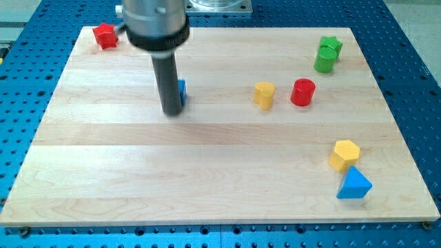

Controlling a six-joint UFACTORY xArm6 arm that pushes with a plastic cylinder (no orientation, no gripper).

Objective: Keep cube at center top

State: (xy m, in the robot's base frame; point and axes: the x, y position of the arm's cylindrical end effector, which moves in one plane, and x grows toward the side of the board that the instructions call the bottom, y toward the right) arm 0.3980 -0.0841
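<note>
Camera view shows my tip (171, 111), the blunt lower end of a smooth dark cylindrical rod under a wider metal collar, resting on the pale wooden tabletop (207, 172) left of centre in the upper half. I carry no fingers, so nothing can stand apart or clamp; the rod simply ends flat. Just behind the rod, touching or nearly touching its right side, a small glossy blue plastic cube (182, 89) peeks out, mostly hidden, so I cannot make out its full shape.

Toward the view's right, near the middle, sit a yellow plastic block (263, 95) with a rounded, faceted body and, just beside it, a red plastic cylinder (302, 92). Farther right and higher, near the top right corner, a green plastic block (327, 55) stands with a star-like top. At the view's top left corner lies a red star-shaped plastic block (105, 35). Low at the right, a yellow hexagonal plastic block (344, 155) touches a blue triangular plastic block (354, 184). The tabletop shows light grain in long glued planks and lies on a blue perforated metal base (413, 83).
</note>
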